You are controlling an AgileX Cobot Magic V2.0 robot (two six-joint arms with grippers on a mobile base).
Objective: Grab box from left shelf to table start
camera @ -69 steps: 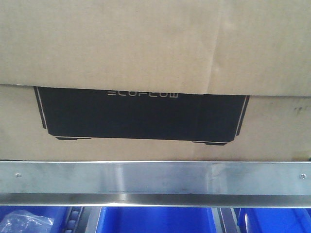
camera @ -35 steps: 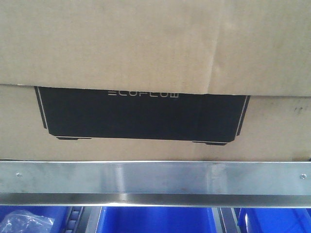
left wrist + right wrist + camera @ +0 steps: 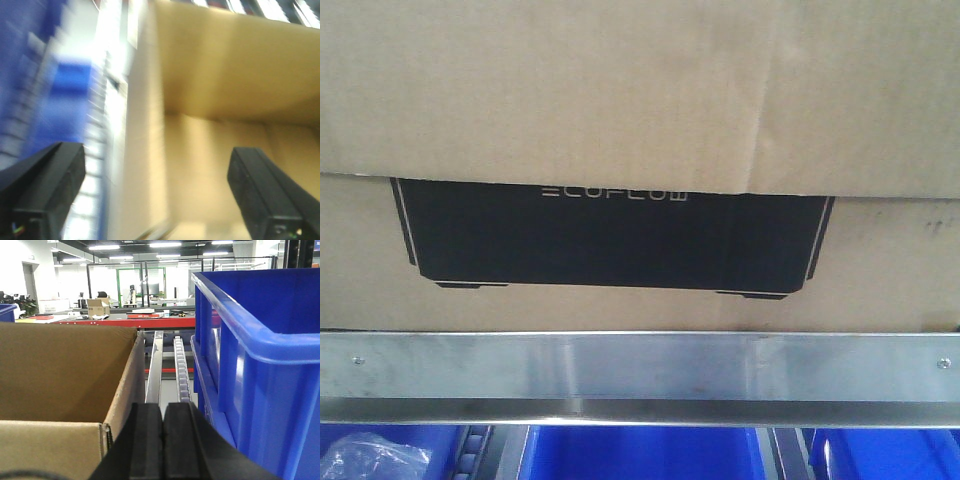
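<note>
Left hand was wide open, its two black fingers far apart, and it held nothing. The right hand was shut tight, finger against finger, with nothing between them.

The big brown cardboard box with the black panel and white ECOFLOW letters sat on the metal shelf, just behind the shiny steel front rail. It had not yet gone to the bench, which no view showed.

The box looked too big for one hand to pinch. The best way was likely to squeeze it between both hands, one flat on each side and at the same height. The right hand sat low in the thin gap between the box and a tall blue plastic bin, near a row of white rollers. It had to push on the box wall and not bump the bin. The box would also have to come up and over the rail, so a firm, even squeeze mattered before any pull.

Much was hard to see. The left wrist view was badly blurred, so it could not be told if the left fingers touched the box. The front view showed no hands at all, and it cut off the top and both sides of the box.
</note>
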